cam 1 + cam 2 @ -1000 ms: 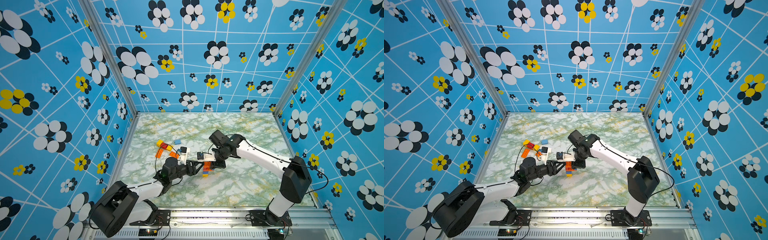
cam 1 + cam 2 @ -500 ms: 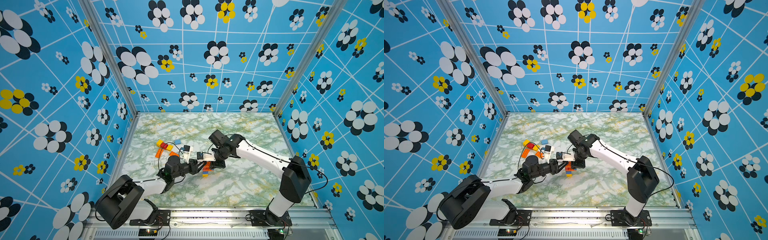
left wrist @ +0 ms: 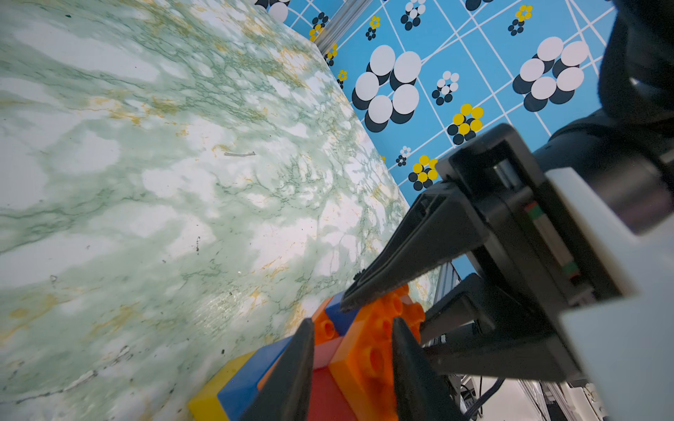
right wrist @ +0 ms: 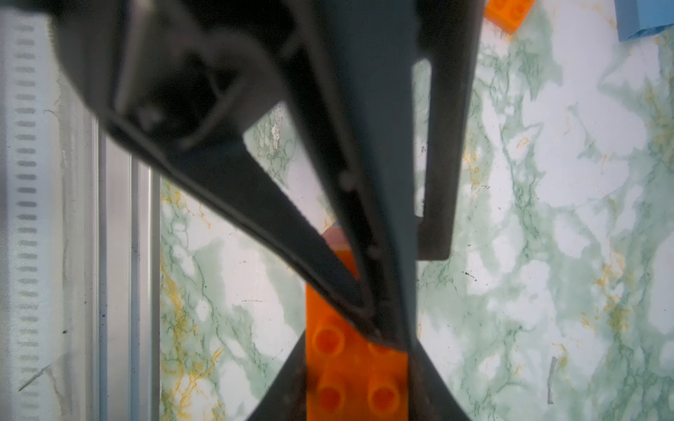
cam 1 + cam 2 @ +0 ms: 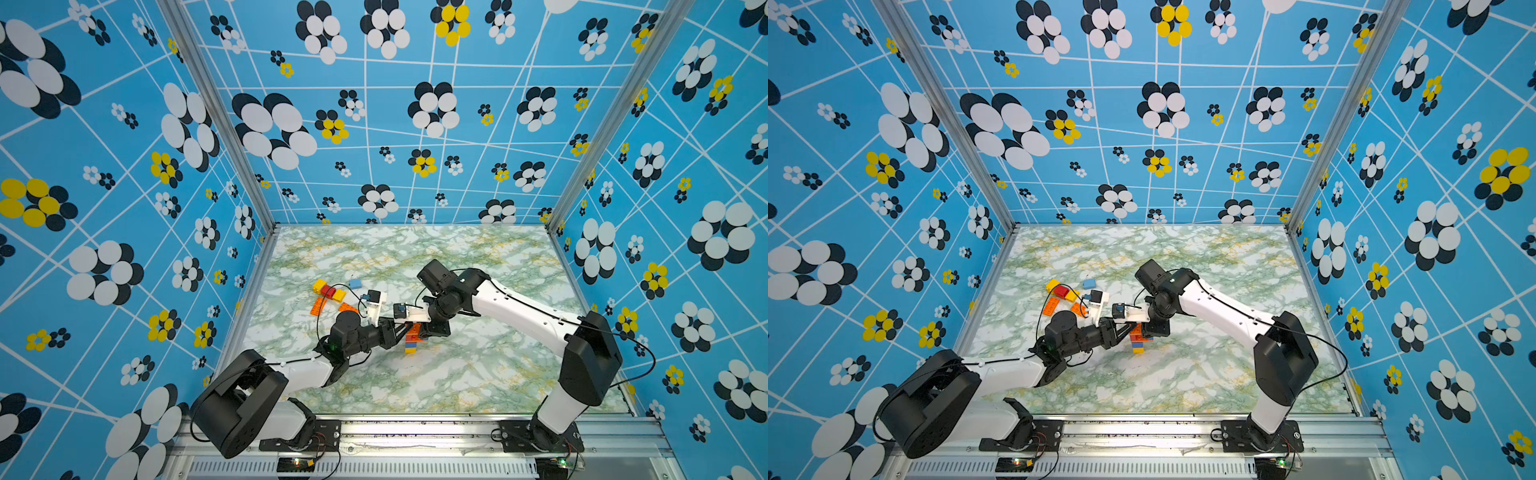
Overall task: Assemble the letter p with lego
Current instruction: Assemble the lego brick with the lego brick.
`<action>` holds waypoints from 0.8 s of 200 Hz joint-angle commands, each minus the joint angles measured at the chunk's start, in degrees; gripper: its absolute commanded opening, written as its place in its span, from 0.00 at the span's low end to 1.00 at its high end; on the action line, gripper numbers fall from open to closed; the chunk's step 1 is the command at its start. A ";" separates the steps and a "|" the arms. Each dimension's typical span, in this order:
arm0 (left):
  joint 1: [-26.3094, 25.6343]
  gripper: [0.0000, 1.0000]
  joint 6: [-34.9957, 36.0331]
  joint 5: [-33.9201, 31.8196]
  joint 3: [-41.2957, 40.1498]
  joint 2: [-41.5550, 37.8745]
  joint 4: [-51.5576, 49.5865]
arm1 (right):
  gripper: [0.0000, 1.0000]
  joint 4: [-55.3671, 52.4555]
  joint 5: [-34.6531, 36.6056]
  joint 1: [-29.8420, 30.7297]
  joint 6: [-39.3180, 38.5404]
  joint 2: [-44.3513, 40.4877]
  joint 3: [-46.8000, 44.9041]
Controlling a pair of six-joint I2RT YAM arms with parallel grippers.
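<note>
Foreground, in both top views: aluminium rail (image 5: 415,424) along the front edge of the marbled desk (image 5: 457,382), with both arm bases bolted to it.

Mid-desk, a little toward the left side: lego stack (image 5: 412,341) (image 5: 1138,338) resting on the desk. Yellow at the near end, blue next, orange on top. Met by the two grippers from opposite sides.

From the near left, the left gripper (image 5: 400,328) (image 3: 353,322): clenched on the orange brick (image 3: 372,361) that crowns the stack. One fingertip (image 3: 308,328) on each flank in the left wrist view, with studs showing between.

From the far right, the right gripper (image 5: 422,333) (image 4: 357,350): grasping the same orange brick (image 4: 350,382). Fingers flush against its two long sides in the right wrist view, and the other gripper's converging tips lying over the studded top just ahead.

Behind the stack, toward the left wall and clear of both grippers: loose lego in a small cluster.
- orange plate (image 5: 318,306) and a second orange piece (image 5: 348,308) nearest
- yellow brick (image 5: 319,285), red brick (image 5: 329,291) and another yellow (image 5: 339,296) in a touching row
- pale blue brick (image 5: 355,284) just beside that row

Background: blue flower-patterned walls (image 5: 374,124) closing off three sides.
</note>
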 commanded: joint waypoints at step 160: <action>-1.03 0.38 4.42 -3.57 -1.88 -2.12 -9.00 | 0.52 4.55 -5.16 0.17 6.70 -6.02 -0.93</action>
